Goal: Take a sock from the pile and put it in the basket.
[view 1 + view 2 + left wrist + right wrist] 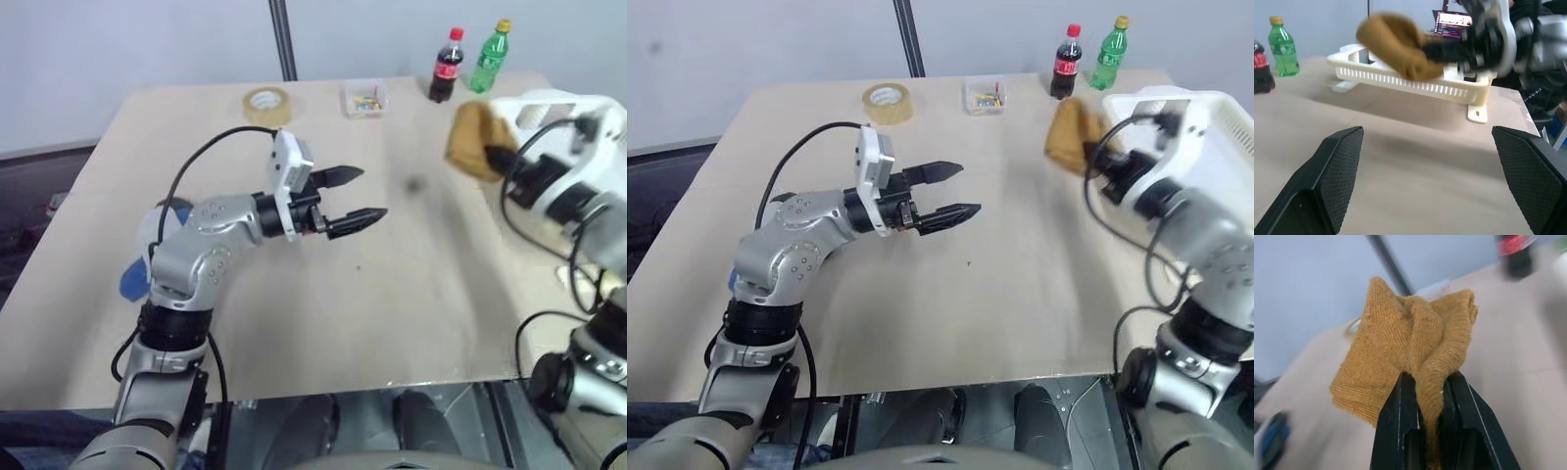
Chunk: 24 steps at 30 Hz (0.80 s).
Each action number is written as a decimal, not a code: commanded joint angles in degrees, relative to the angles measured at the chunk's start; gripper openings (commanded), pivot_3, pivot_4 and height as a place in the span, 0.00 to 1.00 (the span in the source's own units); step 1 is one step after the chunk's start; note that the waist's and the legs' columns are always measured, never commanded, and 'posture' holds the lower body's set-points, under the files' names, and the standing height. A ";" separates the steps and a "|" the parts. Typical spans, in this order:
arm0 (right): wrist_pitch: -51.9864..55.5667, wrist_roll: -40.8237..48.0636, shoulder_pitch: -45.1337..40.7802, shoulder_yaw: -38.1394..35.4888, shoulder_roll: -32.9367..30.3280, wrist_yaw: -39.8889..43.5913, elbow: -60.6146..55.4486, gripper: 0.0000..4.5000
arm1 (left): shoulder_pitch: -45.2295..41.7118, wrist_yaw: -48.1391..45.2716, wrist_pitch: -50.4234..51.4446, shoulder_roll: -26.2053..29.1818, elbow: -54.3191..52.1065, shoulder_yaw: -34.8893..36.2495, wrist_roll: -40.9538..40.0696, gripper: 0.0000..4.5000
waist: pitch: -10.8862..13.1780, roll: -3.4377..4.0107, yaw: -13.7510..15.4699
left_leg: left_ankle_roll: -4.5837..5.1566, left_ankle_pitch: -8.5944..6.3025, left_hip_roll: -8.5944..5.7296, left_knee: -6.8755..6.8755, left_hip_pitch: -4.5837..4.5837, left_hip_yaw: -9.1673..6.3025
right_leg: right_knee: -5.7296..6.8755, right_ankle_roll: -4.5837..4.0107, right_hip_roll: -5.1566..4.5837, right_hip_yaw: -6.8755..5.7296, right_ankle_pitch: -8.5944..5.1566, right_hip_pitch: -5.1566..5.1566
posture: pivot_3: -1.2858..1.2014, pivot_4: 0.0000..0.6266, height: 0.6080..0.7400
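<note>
The right end effector [1422, 382] pinches the mustard-yellow sock [472, 140] between its two black fingers, the fabric bunched and folded above the fingertips. It holds the sock in the air at the far right of the bench [294, 323], just left of the white basket [1225, 127], which stands at the bench's right edge. The left end effector [353, 196] hovers over the middle of the bench, pointing right, its fingers spread wide with nothing between them. At the left edge, behind the left arm, part of the pile [137, 274] shows in blue. Along the far edge sit a roll of tape [266, 103], a small clear box [364, 99], a cola bottle [447, 66] and a green bottle [491, 57].
</note>
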 commanded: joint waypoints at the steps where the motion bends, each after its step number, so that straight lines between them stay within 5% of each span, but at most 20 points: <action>1: 1.57 -2.57 -3.26 -4.22 -8.28 -1.62 7.50 0.01 | -1.01 -1.23 -0.65 0.07 -1.32 1.59 -1.97 1.00 | 0.02 0.02 0.14 | 0.00 0.00 0.00 0.00 -0.02 0.01 | 0.00 0.00 -0.01 0.01 0.00 -0.01 | 0.52 0.24 1.00; 6: -4.92 -11.36 -0.67 -1.99 -19.15 1.71 22.18 0.01 | -2.44 -1.56 -1.01 -0.39 -2.33 2.39 -3.93 1.00 | 0.04 0.01 0.53 | 0.02 0.00 -0.04 0.00 -0.07 0.09 | -0.05 0.00 -0.08 0.02 0.00 -0.01 | 0.52 0.24 1.00; 11: -6.23 -16.28 1.03 0.70 -21.90 2.76 28.06 0.01 | -3.00 -0.99 -2.23 -0.72 -2.12 2.90 -3.56 1.00 | 0.04 0.01 0.13 | 0.03 0.01 0.01 0.01 -0.01 0.29 | 0.02 0.01 -0.02 0.20 0.00 -0.01 | 0.52 0.24 1.00; 12: -6.02 -16.76 1.38 1.45 -21.91 3.08 27.41 0.21 | -2.97 -0.82 -2.39 -0.68 -2.23 3.03 -3.42 1.00 | 0.05 0.02 -0.19 | 0.03 0.01 0.03 0.01 0.00 0.31 | 0.03 0.01 0.00 0.22 0.00 -0.02 | 0.52 0.24 1.00; 14: -6.68 -17.99 2.11 2.43 -21.74 3.12 26.29 0.41 | -2.96 -0.47 -2.33 -0.66 -2.54 3.46 -3.64 1.00 | 0.05 0.03 -0.35 | 0.03 0.00 0.04 0.01 0.00 0.37 | 0.04 0.01 0.00 0.29 0.00 -0.02 | 0.52 0.24 1.00; 21: -11.21 -22.69 5.25 6.42 -21.93 5.00 23.39 0.97 | -2.29 0.46 -0.91 -0.63 -4.43 3.54 -4.78 1.00 | 0.05 0.03 -0.18 | 0.04 0.00 0.03 0.06 -0.01 0.34 | 0.03 0.02 0.01 0.27 0.01 -0.02 | 0.52 0.24 1.00; 24: -12.55 -24.88 6.03 9.02 -23.08 6.52 22.33 0.98 | -2.32 0.43 -1.35 -0.43 -4.09 3.11 -4.37 1.00 | 0.05 0.04 -0.22 | 0.04 0.00 0.03 0.06 -0.01 0.35 | 0.03 0.02 0.00 0.28 0.01 -0.02 | 0.52 0.24 1.00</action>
